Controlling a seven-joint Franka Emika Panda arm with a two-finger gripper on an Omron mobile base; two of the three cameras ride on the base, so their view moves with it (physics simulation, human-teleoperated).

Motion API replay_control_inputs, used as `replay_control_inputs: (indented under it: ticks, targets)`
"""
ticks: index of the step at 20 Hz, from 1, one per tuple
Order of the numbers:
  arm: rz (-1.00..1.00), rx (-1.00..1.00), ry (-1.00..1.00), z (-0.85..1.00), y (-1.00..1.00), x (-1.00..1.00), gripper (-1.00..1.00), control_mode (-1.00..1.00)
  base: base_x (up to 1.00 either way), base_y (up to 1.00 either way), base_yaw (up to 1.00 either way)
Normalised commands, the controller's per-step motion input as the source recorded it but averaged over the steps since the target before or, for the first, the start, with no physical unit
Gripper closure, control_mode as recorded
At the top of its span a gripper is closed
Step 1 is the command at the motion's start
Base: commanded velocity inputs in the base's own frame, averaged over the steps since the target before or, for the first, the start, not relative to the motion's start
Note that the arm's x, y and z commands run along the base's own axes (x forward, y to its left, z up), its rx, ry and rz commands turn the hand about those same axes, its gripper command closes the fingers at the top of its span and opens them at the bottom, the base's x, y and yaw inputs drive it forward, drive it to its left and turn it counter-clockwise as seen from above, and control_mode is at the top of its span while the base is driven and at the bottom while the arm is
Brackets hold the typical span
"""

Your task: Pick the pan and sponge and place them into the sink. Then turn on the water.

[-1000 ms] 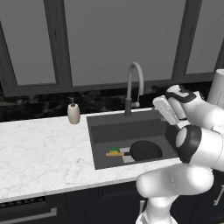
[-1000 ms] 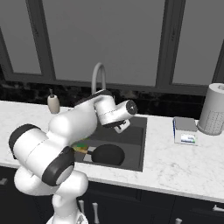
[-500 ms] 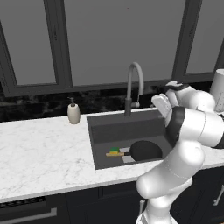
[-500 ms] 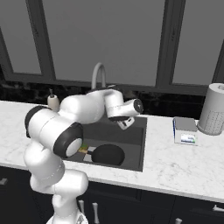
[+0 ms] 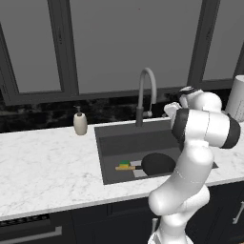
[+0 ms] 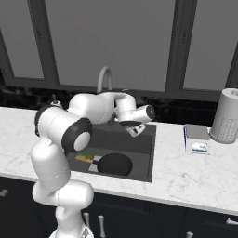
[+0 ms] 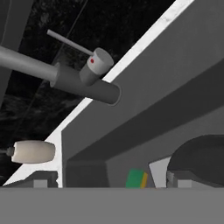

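Observation:
The black pan point(image 5: 157, 163) point(image 6: 114, 163) lies in the dark sink point(image 5: 125, 143) point(image 6: 141, 149), its dark handle pointing left toward the green-and-yellow sponge point(image 5: 125, 165) point(image 6: 85, 156) beside it. My gripper point(image 6: 134, 128) point(image 5: 170, 109) hovers open and empty over the sink's back right part, to the right of the arched faucet point(image 5: 145, 90) point(image 6: 105, 79). In the rolled hand view the faucet's base and lever point(image 7: 87, 81) lie ahead, with the sponge point(image 7: 137, 178), pan point(image 7: 203, 159) and sink wall point(image 7: 166, 96) beyond the open gripper point(image 7: 109, 181). No water stream shows.
A beige soap dispenser point(image 5: 80, 123) point(image 7: 33, 152) stands on the marble counter point(image 5: 47, 167) left of the sink. A small box point(image 6: 197, 138) and a paper towel roll point(image 6: 226, 116) sit on the counter to the right. Dark windows rise behind.
The arm has straightened up and the hand has swung toward the back right of the sink near the faucet. The gripper stays open. Pan and sponge have not moved.

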Motion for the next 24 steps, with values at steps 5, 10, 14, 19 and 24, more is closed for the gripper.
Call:
replay_control_inputs:
  ticks: [5,10,14,19,24]
  targets:
    - [0.05,0.02,-0.01,-0.14,0.0,0.34,-1.0,-1.0,0.0,0.0,0.0]
    - [0.04,0.0,-0.05,-0.11,0.0,0.36,-1.0,-1.0,0.0,0.0,0.0]
    - [0.0,0.01,-0.13,-0.19,0.01,0.4,-1.0,-1.0,0.0,0.0,0.0]
    - [0.0,0.01,-0.15,-0.17,0.06,0.35,-1.0,-1.0,0.0,0.0,0.0]
    - [0.0,0.02,-0.02,-0.01,0.08,0.22,-1.0,-1.0,0.0,0.0,0.0]
